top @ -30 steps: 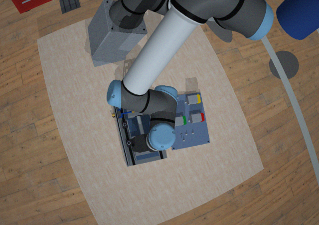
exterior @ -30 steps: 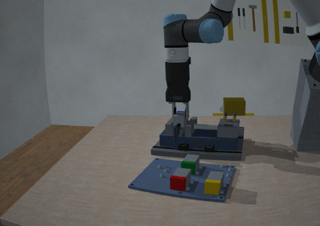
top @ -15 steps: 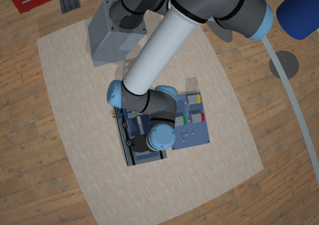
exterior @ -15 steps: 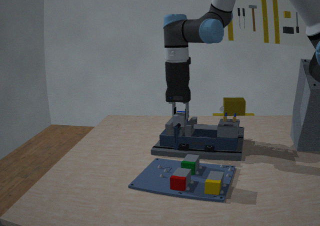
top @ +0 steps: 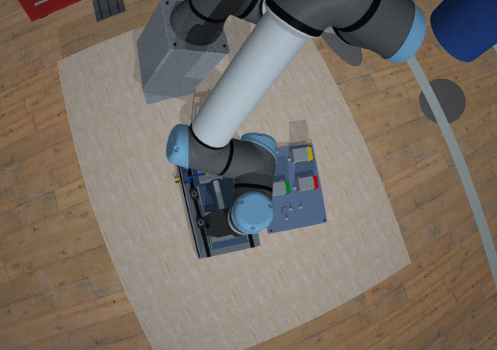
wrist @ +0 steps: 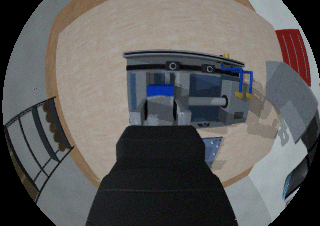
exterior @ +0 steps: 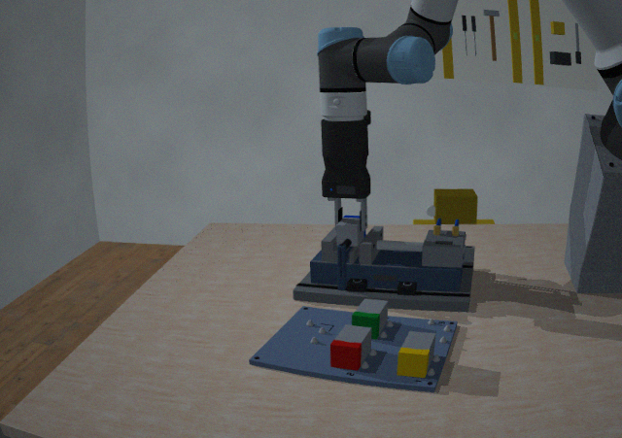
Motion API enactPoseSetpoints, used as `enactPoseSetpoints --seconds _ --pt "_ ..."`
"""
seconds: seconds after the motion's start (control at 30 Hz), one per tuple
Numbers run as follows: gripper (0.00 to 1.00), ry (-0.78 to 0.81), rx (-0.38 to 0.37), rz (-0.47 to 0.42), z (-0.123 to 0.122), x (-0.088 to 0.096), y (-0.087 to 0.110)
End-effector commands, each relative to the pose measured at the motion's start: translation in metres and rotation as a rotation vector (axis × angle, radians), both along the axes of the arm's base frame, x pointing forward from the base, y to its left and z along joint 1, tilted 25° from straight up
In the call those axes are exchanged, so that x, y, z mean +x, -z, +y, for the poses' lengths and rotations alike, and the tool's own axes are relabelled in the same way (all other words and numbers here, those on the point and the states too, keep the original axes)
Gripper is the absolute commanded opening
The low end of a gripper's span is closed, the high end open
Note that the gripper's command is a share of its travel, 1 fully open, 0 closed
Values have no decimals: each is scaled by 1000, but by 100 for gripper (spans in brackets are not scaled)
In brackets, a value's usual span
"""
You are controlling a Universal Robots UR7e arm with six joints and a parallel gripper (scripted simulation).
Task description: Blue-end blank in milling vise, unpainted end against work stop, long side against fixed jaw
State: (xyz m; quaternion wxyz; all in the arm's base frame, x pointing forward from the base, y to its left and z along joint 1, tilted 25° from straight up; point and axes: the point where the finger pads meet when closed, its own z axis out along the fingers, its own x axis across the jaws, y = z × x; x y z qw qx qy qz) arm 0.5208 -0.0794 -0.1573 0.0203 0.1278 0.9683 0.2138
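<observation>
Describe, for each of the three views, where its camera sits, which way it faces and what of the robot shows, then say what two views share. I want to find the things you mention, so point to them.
Top: high above the table, facing down at vise (top: pixel 254 251) (exterior: pixel 381 302) (wrist: pixel 128 88) and plate (top: pixel 304 213) (exterior: pixel 281 348) (wrist: pixel 215 145); the arm shows, its jaws hidden.
Exterior: beyond the plate's side, facing across it to the vise and wall; wrist and jaws (exterior: pixel 350 222) (wrist: pixel 160 117) show.
Wrist: on the arm's end, facing the vise; the dark gripper body shows.
Shared by exterior and wrist: the blue-ended blank (exterior: pixel 349 231) (wrist: pixel 160 103).

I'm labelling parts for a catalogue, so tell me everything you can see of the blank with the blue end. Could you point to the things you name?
The blank with the blue end (exterior: pixel 348 231) (wrist: pixel 160 106) is a block, plain gray and metallic-looking except for one blue-painted end. It is in the vise's jaw area, between the end effector's (exterior: pixel 350 224) (wrist: pixel 160 113) fingers, painted end away from the plate. Its underside is hidden.
</observation>
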Motion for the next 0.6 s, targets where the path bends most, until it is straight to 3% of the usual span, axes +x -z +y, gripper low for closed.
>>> enactPoseSetpoints --seconds 0.0,0.57 --pt "0 1 -3 -5 -2 2 -2" --pt "0 1 -3 -5 -2 2 -2"
